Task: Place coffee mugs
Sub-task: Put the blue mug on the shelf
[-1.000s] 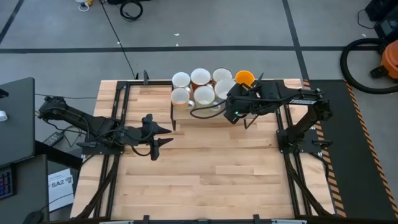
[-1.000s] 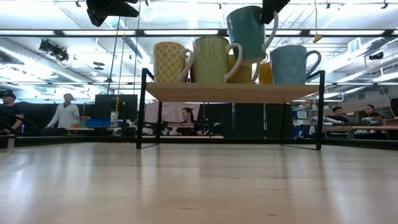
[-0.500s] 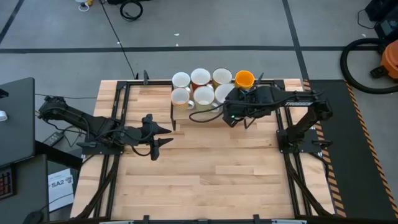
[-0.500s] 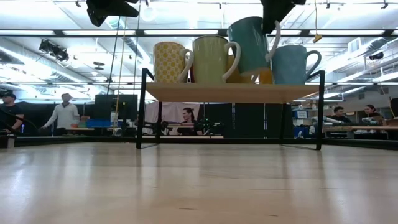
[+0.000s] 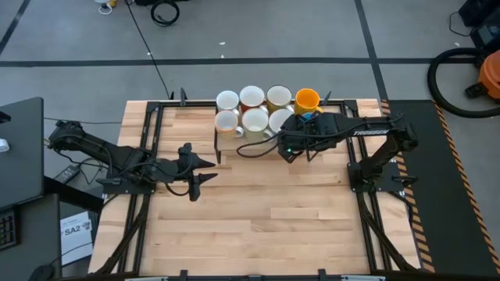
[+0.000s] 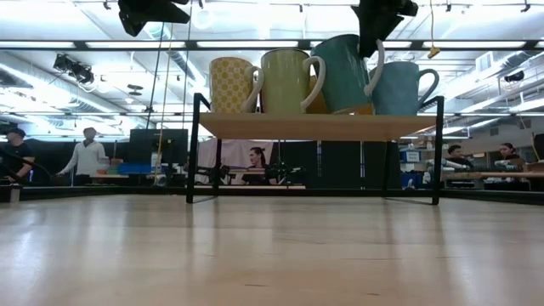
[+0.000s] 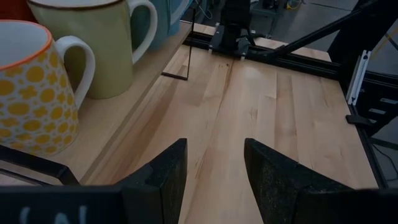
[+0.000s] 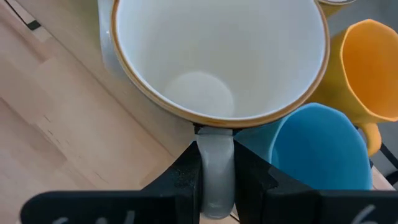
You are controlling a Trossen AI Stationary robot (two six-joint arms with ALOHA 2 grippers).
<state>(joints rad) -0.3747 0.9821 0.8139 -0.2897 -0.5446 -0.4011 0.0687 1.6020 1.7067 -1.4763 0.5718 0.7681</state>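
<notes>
You see the coffee mugs (image 5: 254,109) clustered upright on a raised shelf, a teal one (image 6: 344,61) at its front among yellow-dotted (image 6: 231,85), pale green (image 6: 287,81), blue (image 6: 398,87) and orange (image 5: 306,99) ones.

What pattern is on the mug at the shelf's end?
Yellow dots on white, orange rim; left wrist view shows it best.

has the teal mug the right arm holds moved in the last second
Yes. In the low view the teal mug has come down toward the shelf board, its base now about level with the neighbouring mugs.
</notes>
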